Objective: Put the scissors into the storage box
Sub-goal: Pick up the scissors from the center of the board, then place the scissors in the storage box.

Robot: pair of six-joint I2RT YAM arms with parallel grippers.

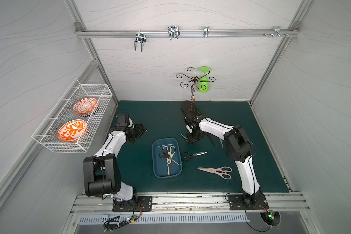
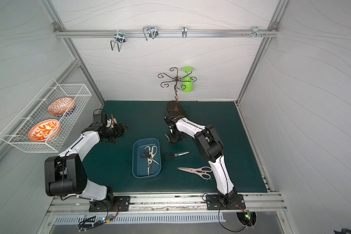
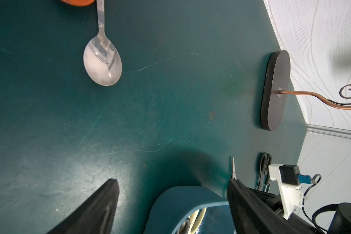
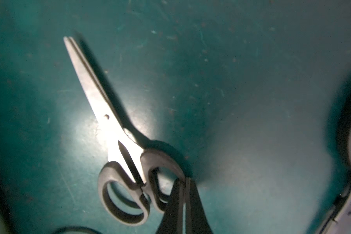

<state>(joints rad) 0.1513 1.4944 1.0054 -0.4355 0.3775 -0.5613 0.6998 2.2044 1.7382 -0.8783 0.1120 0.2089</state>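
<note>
The right fingers (image 4: 175, 204) are clamped on one handle loop of a small black-handled scissors (image 4: 109, 129), near the storage box (image 1: 156, 162) holding cream-handled shears (image 1: 169, 160); the left fingers (image 3: 101, 206) stand apart.

Qty: scissors (image 1: 194, 155) 5 clear, more part-hidden; storage box (image 1: 157, 168) 1; bowls (image 1: 85, 106) 2; wire basket (image 1: 65, 144) 1; spoon (image 3: 102, 62) 1; green glass (image 1: 203, 85) 1.

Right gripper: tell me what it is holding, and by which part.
A pair of small scissors, pinched at the rim of one handle loop by the shut right gripper; the blades stick out free.
</note>
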